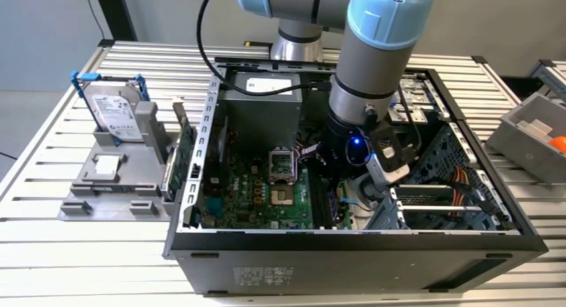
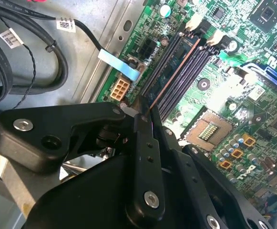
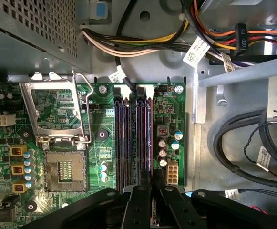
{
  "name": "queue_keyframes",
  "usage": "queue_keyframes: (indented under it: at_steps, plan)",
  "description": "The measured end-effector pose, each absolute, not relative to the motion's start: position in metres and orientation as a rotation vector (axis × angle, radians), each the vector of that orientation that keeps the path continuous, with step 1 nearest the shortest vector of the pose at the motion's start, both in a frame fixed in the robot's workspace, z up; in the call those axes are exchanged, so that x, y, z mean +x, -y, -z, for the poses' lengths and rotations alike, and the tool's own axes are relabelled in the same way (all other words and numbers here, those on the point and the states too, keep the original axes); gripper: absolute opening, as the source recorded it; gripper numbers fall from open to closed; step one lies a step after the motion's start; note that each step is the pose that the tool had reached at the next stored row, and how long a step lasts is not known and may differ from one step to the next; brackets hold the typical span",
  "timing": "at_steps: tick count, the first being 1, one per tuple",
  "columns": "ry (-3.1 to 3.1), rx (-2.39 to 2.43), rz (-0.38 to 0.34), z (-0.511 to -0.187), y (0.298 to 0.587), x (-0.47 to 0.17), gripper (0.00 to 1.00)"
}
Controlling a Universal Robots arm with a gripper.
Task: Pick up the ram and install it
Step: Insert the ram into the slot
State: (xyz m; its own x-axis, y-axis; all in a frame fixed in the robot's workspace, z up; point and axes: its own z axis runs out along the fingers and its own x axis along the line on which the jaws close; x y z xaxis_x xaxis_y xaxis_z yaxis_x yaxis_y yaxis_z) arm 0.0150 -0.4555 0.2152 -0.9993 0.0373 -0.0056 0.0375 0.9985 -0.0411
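While I watch the exterior view, I have the arm reaching down into the open computer case (image 1: 354, 237), which lies on its side on the slatted table (image 1: 53, 241). Going left to right there: the grey fixture (image 1: 111, 187) with the blue-framed hard drive (image 1: 115, 111) stands outside the case and well clear of the jaws, the green card (image 1: 179, 162) stands on edge just beside the case wall, then comes the motherboard (image 1: 256, 194) with its CPU socket (image 1: 280, 162), and then my gripper (image 1: 349, 187), low over the board's far side next to the drive cage (image 1: 447, 178).

In the second wrist view the gripper (image 2: 145, 114) has its jaws drawn nearly together, pinching the near end of the ram (image 2: 172, 71). The stick runs straight away from the jaws as a thin dark edge with a coppery line, lying along the memory slots (image 2: 186, 76). The first wrist view agrees: the gripper (image 3: 153, 183) sits at the near end of the slots (image 3: 133, 138), and the ram (image 3: 151, 138) stands in line with the slot just ahead of the jaws, beside the row of capacitors (image 3: 163, 145).

My judgement: the pickup is done and the stick is brought to its slot. I cannot tell whether it is fully pressed home or whether the end latches have closed, so seating it and letting go look to be what is left.
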Motion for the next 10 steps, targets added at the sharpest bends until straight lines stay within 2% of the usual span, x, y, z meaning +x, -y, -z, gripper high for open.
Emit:
queue_keyframes:
  at_steps: [10]
  plan:
    - [-3.139,0.059,0.066,-0.2087,0.4558,0.0187,0.0]
